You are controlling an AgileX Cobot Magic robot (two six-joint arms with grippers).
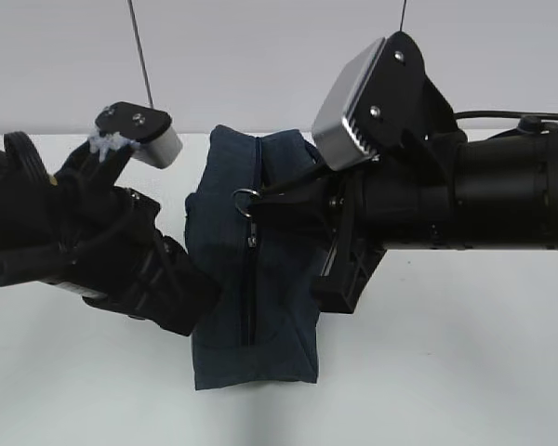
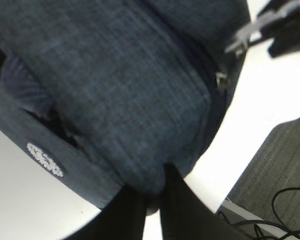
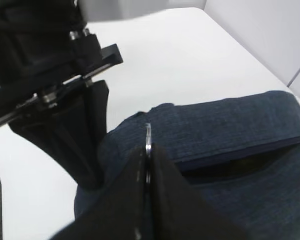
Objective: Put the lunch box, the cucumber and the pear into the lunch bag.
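The lunch bag (image 1: 251, 269) stands on the table (image 1: 465, 372). The left gripper (image 1: 191, 293) is at its left side, the right gripper (image 1: 260, 200) at its top.

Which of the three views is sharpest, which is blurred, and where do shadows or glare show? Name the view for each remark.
Exterior view: sharpest, evenly lit, with a soft shadow under the lunch bag and a bright sheen on the silver camera housing. Left wrist view: soft focus, bag weave smeared, table overexposed white. Right wrist view: the right gripper is blurred up close, the bag behind clearer.

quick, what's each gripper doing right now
left gripper: closed, pinching the lunch bag fabric
right gripper: closed on the silver ring pull
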